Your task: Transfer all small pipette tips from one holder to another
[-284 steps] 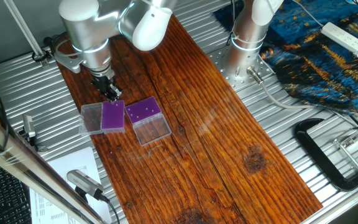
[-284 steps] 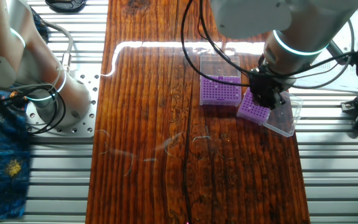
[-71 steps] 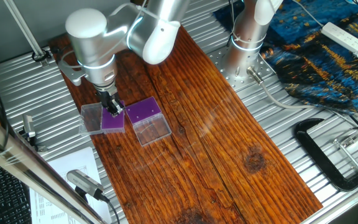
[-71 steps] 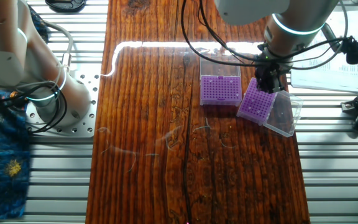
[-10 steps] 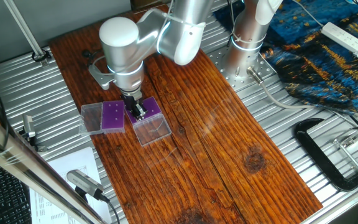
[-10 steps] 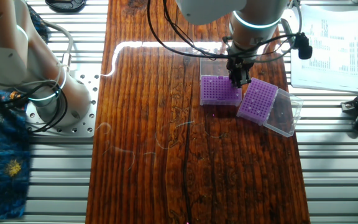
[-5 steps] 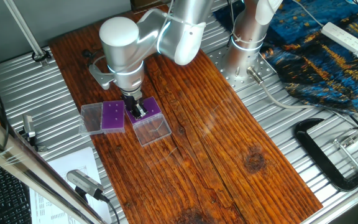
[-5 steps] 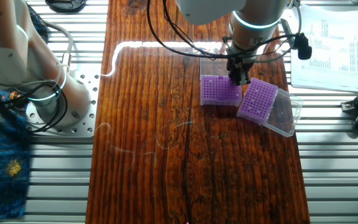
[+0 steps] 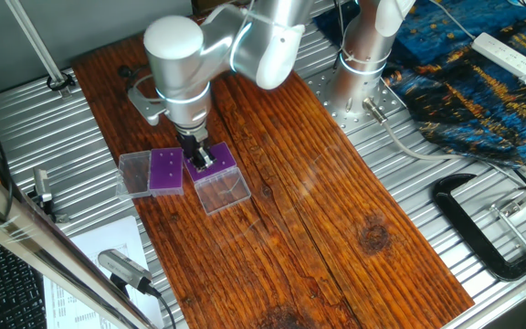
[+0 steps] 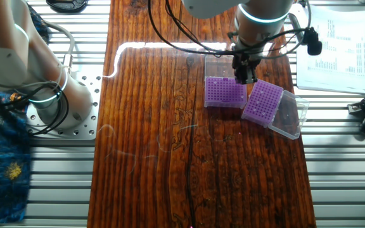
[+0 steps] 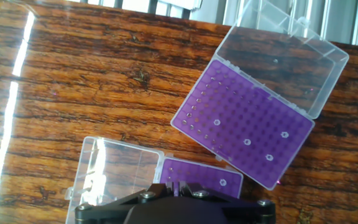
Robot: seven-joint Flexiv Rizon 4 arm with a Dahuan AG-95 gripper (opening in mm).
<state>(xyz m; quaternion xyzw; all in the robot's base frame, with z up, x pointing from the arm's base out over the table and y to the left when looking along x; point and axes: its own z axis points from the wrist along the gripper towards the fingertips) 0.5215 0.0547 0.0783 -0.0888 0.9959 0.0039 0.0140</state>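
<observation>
We judge the step in hand to be carrying a picked tip over to the other holder, which sits near a long edge of the surface (image 9: 336, 201). The hand (image 9: 203, 159) hangs over that rack's side nearest another (image 9: 164, 171); its fingers are pressed together. Four small pipette tips (image 11: 246, 142) show in the wider rack, well apart. We should centre over a free hole, descend straight, release gently and lift vertically so the rack is not dragged.
</observation>
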